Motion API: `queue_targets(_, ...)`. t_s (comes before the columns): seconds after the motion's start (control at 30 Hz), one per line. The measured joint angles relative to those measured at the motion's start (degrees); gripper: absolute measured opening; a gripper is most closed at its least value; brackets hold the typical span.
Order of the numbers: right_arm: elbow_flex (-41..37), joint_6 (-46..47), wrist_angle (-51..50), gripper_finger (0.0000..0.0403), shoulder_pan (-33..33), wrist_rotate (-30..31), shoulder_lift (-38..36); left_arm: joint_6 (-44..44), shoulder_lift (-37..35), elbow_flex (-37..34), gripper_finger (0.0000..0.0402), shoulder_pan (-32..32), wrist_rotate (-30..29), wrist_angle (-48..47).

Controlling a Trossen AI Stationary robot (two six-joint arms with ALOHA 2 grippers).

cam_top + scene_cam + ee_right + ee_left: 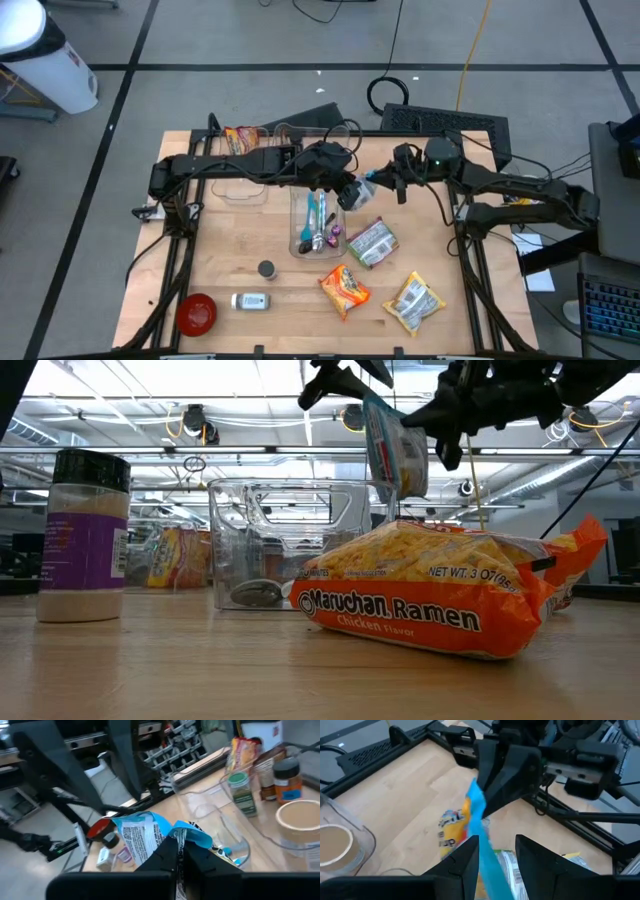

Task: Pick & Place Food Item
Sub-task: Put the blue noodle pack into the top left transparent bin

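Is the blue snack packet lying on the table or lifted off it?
Lifted. The blue foil snack packet hangs above the orange ramen pack, pinched by the right tool.

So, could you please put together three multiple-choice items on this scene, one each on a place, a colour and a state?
1. Where is the blue snack packet?
A. Flat on the table
B. Held in the air by the right gripper, above the table
C. Inside the red bowl

2. What colour is the Maruchan ramen pack?
A. Orange
B. Green
C. White

3. How is the right gripper?
A. Wide open, holding nothing
B. Out of view
C. Shut on the blue snack packet

Answers:
1 B: the low view shows it hanging clear of the wood, and the right gripper pinches its edge.
2 A: its wrapper is orange in the low and high views.
3 C: the right wrist view shows its fingers closed on the packet's edge.
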Motion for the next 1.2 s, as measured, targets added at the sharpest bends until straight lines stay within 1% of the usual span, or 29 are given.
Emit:
queue_targets(0.07,0.0,0.02,0.2,0.0,0.63,1.75,0.0,0.02,0.0,0.01,0.0134,0.0,0.0,-0.03)
queue_targets(0.17,0.0,0.06,0.63,0.0,1.35,2.13,0.02,-0.02,0.0,0.01,0.0134,0.02,0.0,-0.11)
queue_targets(0.27,0.0,1.4,2.58,0.0,2.04,2.56,0.02,0.01,0.0,0.01,0.0134,0.01,-0.01,-0.13)
queue_targets(0.37,0.0,2.07,4.7,0.0,2.73,4.76,0.0,-0.08,0.0,0.01,0.0134,0.0,-0.4,-0.31)
queue_targets(0.5,0.0,3.63,7.32,0.0,2.83,4.87,0.02,0.41,0.0,0.03,0.0133,0.0,-0.94,-0.35)
queue_targets(0.67,0.0,4.52,7.93,0.0,2.83,4.87,0.02,1.68,0.0,0.03,0.0129,0.0,-0.98,-1.53)
queue_targets(0.73,0.0,4.85,7.94,0.0,2.99,4.85,0.02,1.66,0.0,0.03,0.0116,0.02,-1.12,-2.23)
queue_targets(0.8,0.0,4.94,7.94,0.0,3.44,4.89,0.04,1.66,0.01,0.03,0.0093,0.01,-1.92,-2.48)
queue_targets(0.97,0.0,4.96,8.59,0.0,4.96,5.07,0.02,2.72,0.02,0.03,0.0015,0.11,-2.18,-2.49)
queue_targets(1.0,0.0,4.97,8.64,0.0,5.26,5.14,0.02,2.97,0.02,0.03,0.0008,0.11,-2.04,-2.49)
queue_targets(1.1,0.0,5.03,8.88,0.0,5.98,5.15,0.0,3.3,0.02,0.03,0.001,0.11,-1.95,-2.38)
queue_targets(1.2,0.0,5.94,8.91,0.0,6.29,5.06,0.0,4.29,0.02,0.03,0.0004,0.11,-1.92,-2.37)
